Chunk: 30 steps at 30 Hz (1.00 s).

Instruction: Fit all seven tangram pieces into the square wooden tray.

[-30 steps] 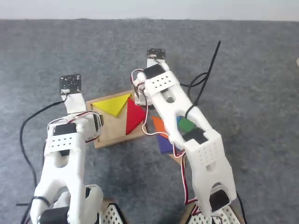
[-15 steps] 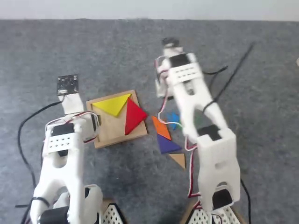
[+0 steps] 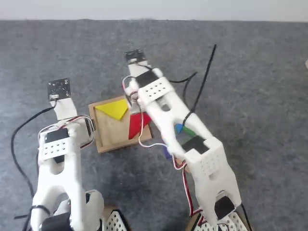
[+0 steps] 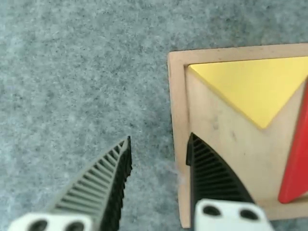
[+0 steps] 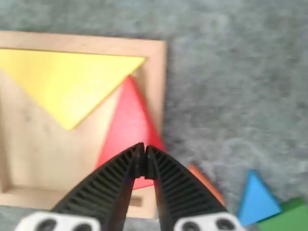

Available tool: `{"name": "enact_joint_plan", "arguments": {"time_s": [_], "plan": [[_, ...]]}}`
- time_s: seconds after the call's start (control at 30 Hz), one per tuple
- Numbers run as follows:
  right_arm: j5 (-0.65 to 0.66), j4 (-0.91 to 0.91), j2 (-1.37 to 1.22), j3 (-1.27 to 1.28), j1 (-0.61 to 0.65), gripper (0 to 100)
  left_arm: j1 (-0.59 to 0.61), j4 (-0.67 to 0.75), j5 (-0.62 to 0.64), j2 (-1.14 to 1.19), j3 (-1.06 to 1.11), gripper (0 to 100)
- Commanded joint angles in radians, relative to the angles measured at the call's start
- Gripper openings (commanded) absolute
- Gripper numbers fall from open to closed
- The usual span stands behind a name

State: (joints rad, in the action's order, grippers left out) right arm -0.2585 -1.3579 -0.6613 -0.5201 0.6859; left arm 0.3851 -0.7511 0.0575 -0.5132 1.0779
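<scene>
The square wooden tray lies mid-table with a yellow triangle seated at its far side. A red triangle lies at the tray's right, one corner over the rim. My right gripper is shut, its tips just above the red triangle, nothing between them. My left gripper is open and low, straddling the tray's left rim: one finger over the carpet, the other over the tray floor. Orange, blue and green pieces lie on the carpet to the tray's right.
The right arm reaches across the loose pieces, covering most of them; a purple piece peeks out beside it. Black cables trail over the grey carpet behind the arms. Open carpet lies to the far left and right.
The right arm swung out to the right, then came back left over the tray, its gripper now above the red triangle. The left arm shifted slightly left.
</scene>
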Motion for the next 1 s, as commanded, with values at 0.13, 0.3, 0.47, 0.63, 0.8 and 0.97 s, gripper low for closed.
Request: {"name": "enact_joint_plan", "arguments": {"time_s": [0.13,0.3,0.47,0.63,0.8,0.97], "plan": [[-0.015,0.088,-0.051,-0.008,0.047,0.9,0.003,0.011,-0.009,-0.031,-0.018,18],[-0.012,0.093,-0.081,-0.025,0.099,0.9,0.003,0.011,-0.009,-0.031,-0.018,18],[-0.011,-0.071,0.038,-0.077,0.093,0.9,0.003,0.011,-0.011,-0.031,-0.016,18],[-0.011,-0.182,0.219,-0.077,0.008,0.9,0.003,0.011,-0.011,-0.031,-0.016,18],[0.038,-0.283,0.392,-0.077,-0.124,0.9,0.003,0.011,-0.011,-0.031,-0.016,18],[0.095,-0.317,0.544,-0.064,-0.269,0.9,0.003,0.012,-0.011,-0.031,-0.016,18]]}}
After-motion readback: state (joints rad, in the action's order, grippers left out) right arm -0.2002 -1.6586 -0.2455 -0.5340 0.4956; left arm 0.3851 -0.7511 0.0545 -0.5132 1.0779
